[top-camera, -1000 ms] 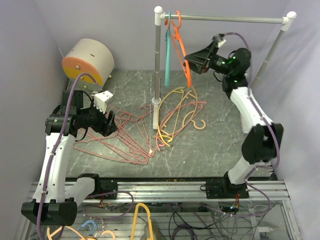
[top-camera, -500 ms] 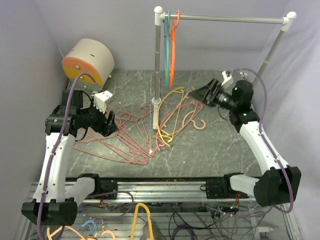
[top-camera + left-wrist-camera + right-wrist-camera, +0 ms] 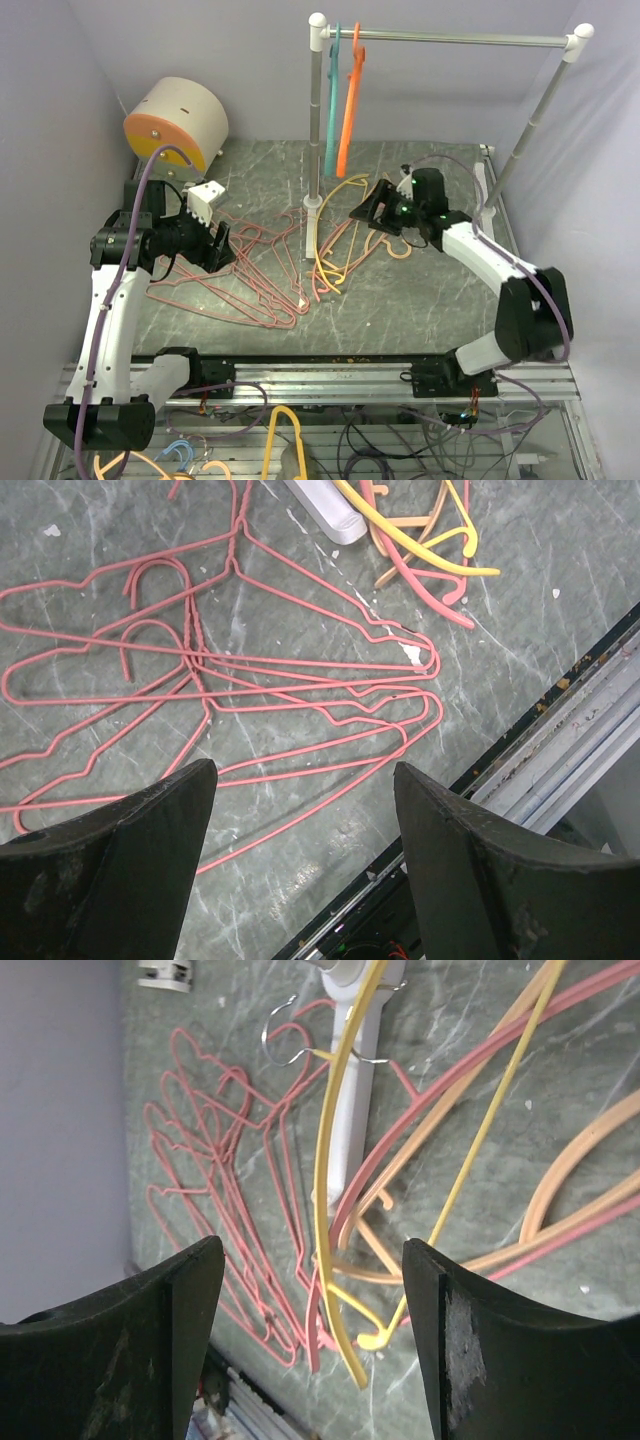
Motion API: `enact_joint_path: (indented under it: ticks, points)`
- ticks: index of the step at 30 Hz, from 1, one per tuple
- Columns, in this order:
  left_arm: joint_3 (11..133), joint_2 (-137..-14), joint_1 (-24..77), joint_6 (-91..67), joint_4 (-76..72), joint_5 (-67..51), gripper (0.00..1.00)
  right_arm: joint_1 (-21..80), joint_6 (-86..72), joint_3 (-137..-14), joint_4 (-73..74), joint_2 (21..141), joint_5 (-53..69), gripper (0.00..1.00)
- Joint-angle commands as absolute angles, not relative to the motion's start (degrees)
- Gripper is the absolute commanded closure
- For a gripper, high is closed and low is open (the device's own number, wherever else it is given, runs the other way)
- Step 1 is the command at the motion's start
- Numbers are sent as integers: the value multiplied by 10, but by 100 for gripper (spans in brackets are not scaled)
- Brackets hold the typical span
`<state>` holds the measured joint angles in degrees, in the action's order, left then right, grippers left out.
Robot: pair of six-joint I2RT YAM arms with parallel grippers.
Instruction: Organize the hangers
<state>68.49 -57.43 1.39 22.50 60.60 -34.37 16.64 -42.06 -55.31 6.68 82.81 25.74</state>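
Observation:
A teal hanger (image 3: 332, 90) and an orange hanger (image 3: 350, 95) hang on the silver rail (image 3: 460, 39). Several thin pink wire hangers (image 3: 245, 275) lie on the grey floor at left; they also show in the left wrist view (image 3: 250, 670) and the right wrist view (image 3: 215, 1180). Yellow (image 3: 335, 235), peach (image 3: 398, 247) and pink plastic hangers lie by the rail's post foot; the yellow one (image 3: 335, 1160) fills the right wrist view. My right gripper (image 3: 362, 212) is open and empty, low over this pile. My left gripper (image 3: 218, 245) is open and empty above the wire hangers.
A round beige drum with an orange face (image 3: 175, 125) stands at back left. A small white block (image 3: 205, 197) lies near it. The rail's white post foot (image 3: 312, 235) stands mid-floor. A metal base rail (image 3: 340, 380) runs along the near edge.
My right arm has come down from the rail, leaving the orange hanger hanging beside the teal one, and moved left and low over the plastic hangers. The left arm has not moved.

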Motion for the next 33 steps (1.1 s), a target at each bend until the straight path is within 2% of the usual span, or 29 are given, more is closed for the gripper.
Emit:
enact_joint_path:
  ticks: [1,9,16,28,33]
  points:
    - [680,-578,9,228,592,-359,17,201,-420,-596,58,903,188,29]
    - [679,-580,2,225,590,-354,17,301,-376,-729,125,1031,84,33]
    - [679,-580,-8,226,590,-356,17,338,-372,-744,125,1077,67,43]
    - [676,-574,-9,224,586,-351,17,371,-364,-784,142,1131,37,46]
    - [677,-571,-10,223,585,-350,17,383,-361,-806,155,1149,17,53]
